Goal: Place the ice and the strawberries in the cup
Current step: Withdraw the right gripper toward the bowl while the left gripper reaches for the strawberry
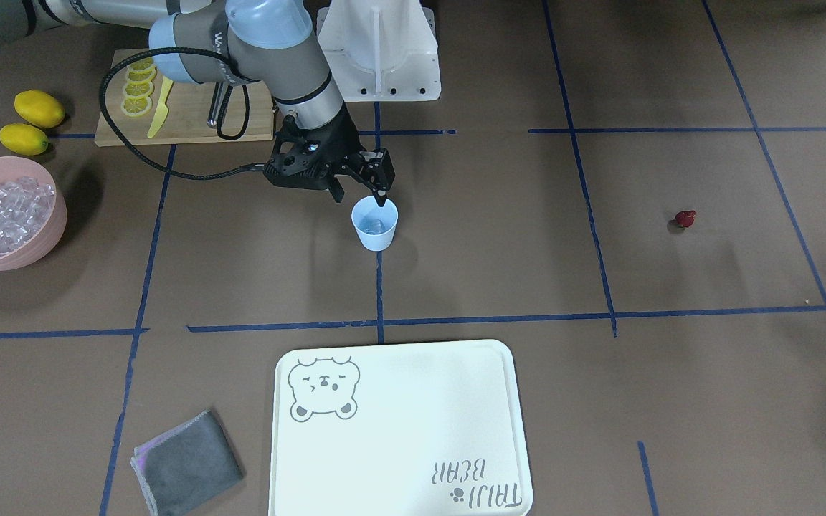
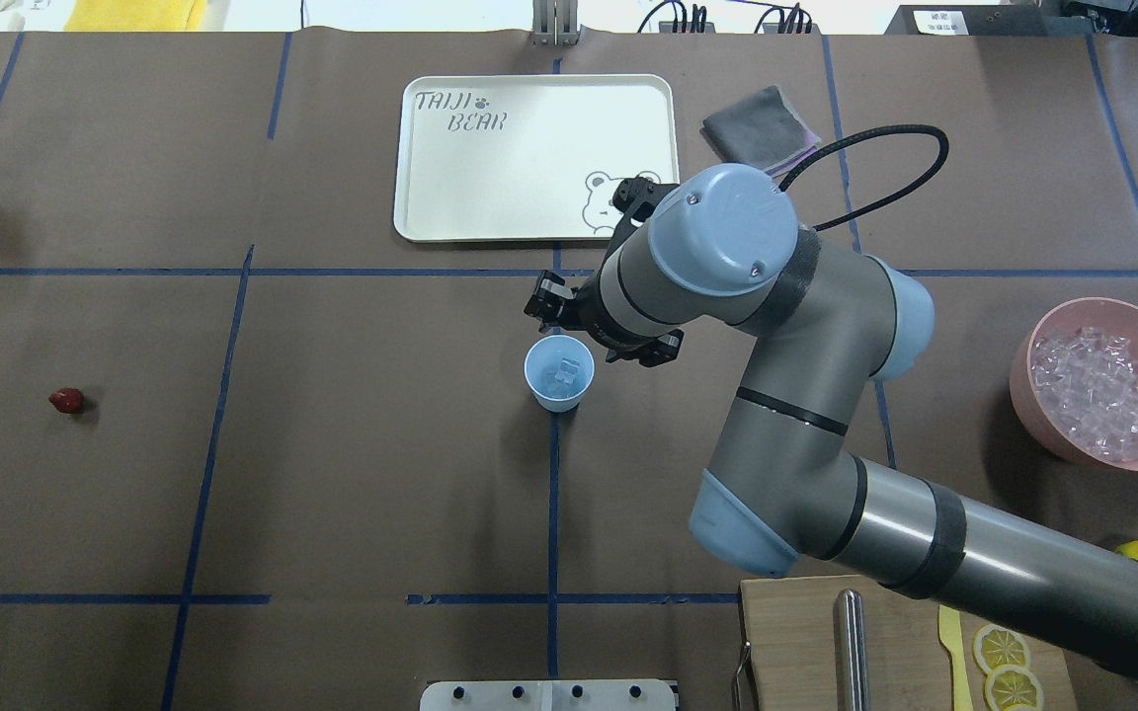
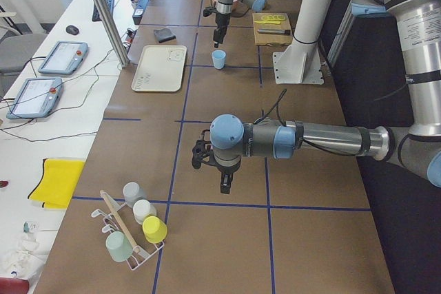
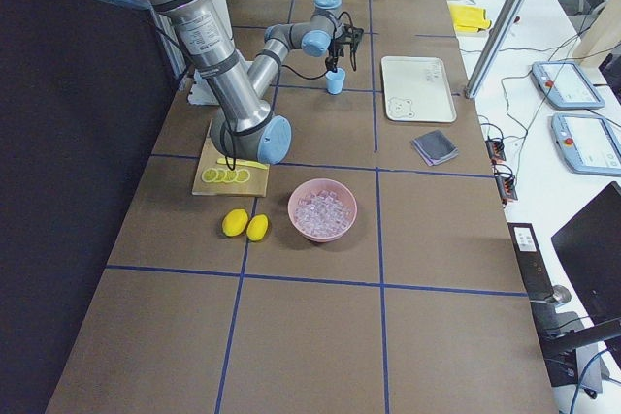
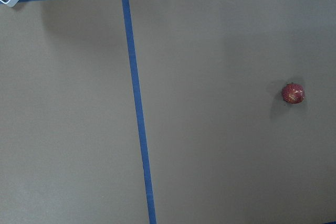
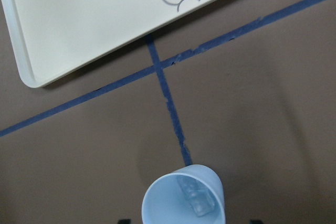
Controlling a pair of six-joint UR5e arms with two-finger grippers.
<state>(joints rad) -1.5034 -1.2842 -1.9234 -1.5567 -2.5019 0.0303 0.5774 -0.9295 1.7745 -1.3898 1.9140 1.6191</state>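
Taped brown table: my right gripper [image 1: 361,196] hangs spread and empty over the cup [image 1: 375,233], with an ice cube [image 2: 563,373] inside. The ice step looks done, so the strawberry [image 1: 685,218] near the table's left end is next. My left gripper [image 3: 224,182] is spread.

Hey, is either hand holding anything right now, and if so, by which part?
The right hand is open above the cup, holding nothing. The left hand is open and empty; the strawberry lies on the table.

Robot lab, table [image 1: 499,236] w/ blue tape grid [image 1: 499,319], teach pendants [image 3: 62,56] on side bench [image 3: 41,149]
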